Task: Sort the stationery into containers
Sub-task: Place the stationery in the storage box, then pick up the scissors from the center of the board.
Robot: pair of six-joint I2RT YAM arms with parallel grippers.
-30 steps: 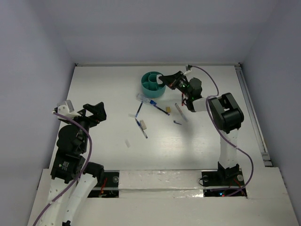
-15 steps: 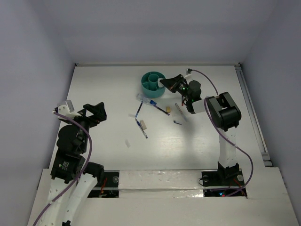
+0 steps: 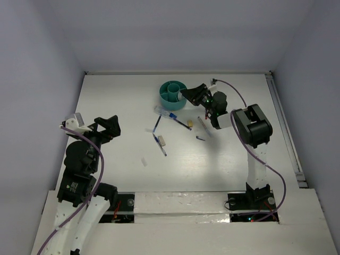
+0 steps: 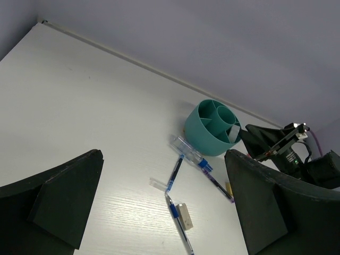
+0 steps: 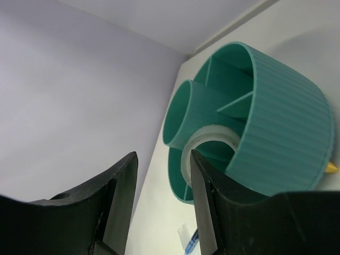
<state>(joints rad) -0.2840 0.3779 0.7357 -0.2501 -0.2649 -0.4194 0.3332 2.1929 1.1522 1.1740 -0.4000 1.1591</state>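
While I look down from the top camera, the teal cup [image 3: 171, 98] stands on the white table [image 3: 117, 95], and I give all places from this cup. The right gripper [image 3: 187, 94] is at the cup's right rim. In its wrist view the two fingers [image 5: 114, 207] stand apart with a clear gap and pinch nothing. Beyond this gap a pale ring [image 5: 204, 137] lies inside one outer compartment of the cup, leaning against the round middle tube. Whether the finger on that side touches the ring, I cannot tell.

Just on the near side of the cup lies a clear and blue pen [image 3: 167, 112], close to its wall. A little nearer than that, a dark pen [image 3: 184, 124] has a small yellow bit [image 3: 189, 121] beside it, and a pale stick [image 3: 202, 126] lies to the near right of the cup. A short blue pen [image 3: 156, 125] and a longer blue pen [image 3: 161, 144] lie further to the near side, the longer one with a pale block [image 3: 163, 141] beside it.

The left gripper [image 3: 106, 127] hangs well apart from the cup, to its near left, with the jaws spread wide and empty
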